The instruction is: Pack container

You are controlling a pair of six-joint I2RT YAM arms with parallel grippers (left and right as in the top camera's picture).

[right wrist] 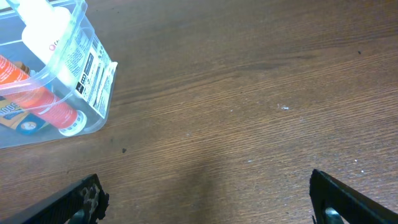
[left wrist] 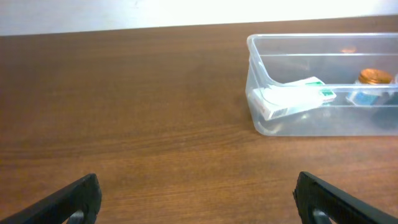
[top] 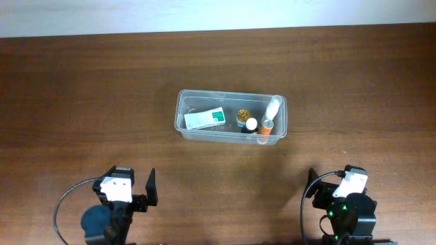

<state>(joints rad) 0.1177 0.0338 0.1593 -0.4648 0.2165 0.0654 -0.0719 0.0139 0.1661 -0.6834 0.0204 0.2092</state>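
The clear plastic container (top: pixel 185 128) stands at the middle of the brown table. In it lie a white-and-green flat box (top: pixel 206 118), a small jar with a gold lid (top: pixel 244 115), a small bottle with a white cap (top: pixel 251 124), an orange tube (top: pixel 267 126) and a white bottle (top: pixel 274 107). The container also shows in the left wrist view (left wrist: pixel 258 62) and in the right wrist view (right wrist: pixel 93 68). My left gripper (left wrist: pixel 198 200) is open and empty near the front left edge. My right gripper (right wrist: pixel 208 200) is open and empty near the front right edge.
The wooden table (top: pixel 82 95) meets a white wall at the back. A black cable (top: pixel 61 204) loops beside the left arm's base.
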